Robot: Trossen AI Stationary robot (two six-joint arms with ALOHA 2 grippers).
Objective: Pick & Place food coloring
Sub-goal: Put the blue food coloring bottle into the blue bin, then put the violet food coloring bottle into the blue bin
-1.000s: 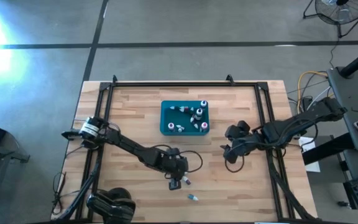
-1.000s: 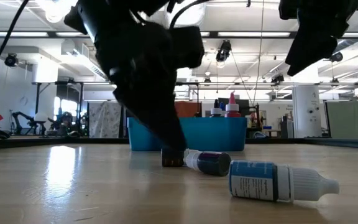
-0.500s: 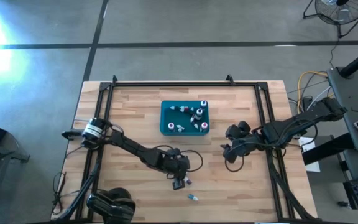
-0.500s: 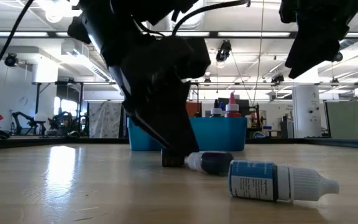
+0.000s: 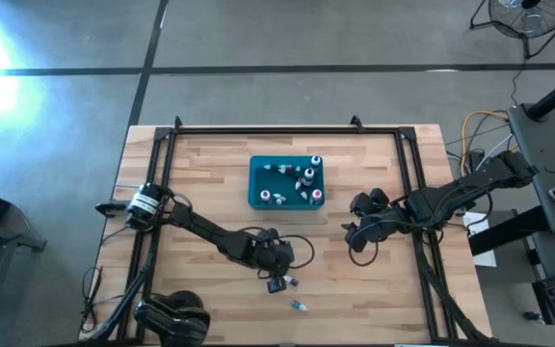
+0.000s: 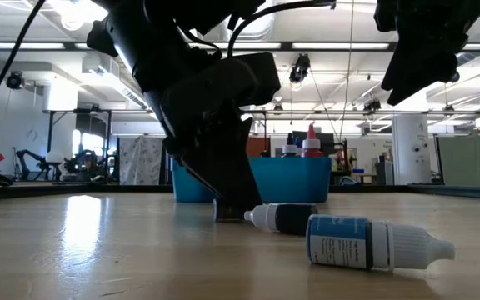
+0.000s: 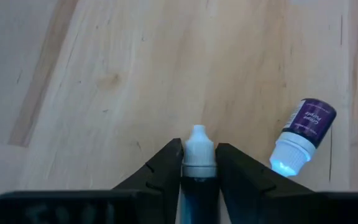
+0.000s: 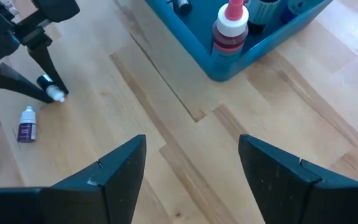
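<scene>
Bottles (image 5: 297,183) already fill the bin (image 5: 258,198) mid-table; three remain near the front edge. Left hand (image 7: 199,168) clamps one dark bottle (image 7: 199,155) there. Right hand (image 8: 191,168) waits released toward the right edge.

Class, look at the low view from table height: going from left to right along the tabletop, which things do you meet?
Left gripper reaching down to the table → dark bottle lying on its side → blue-labelled bottle lying on its side, its white cap pointing right.
</scene>
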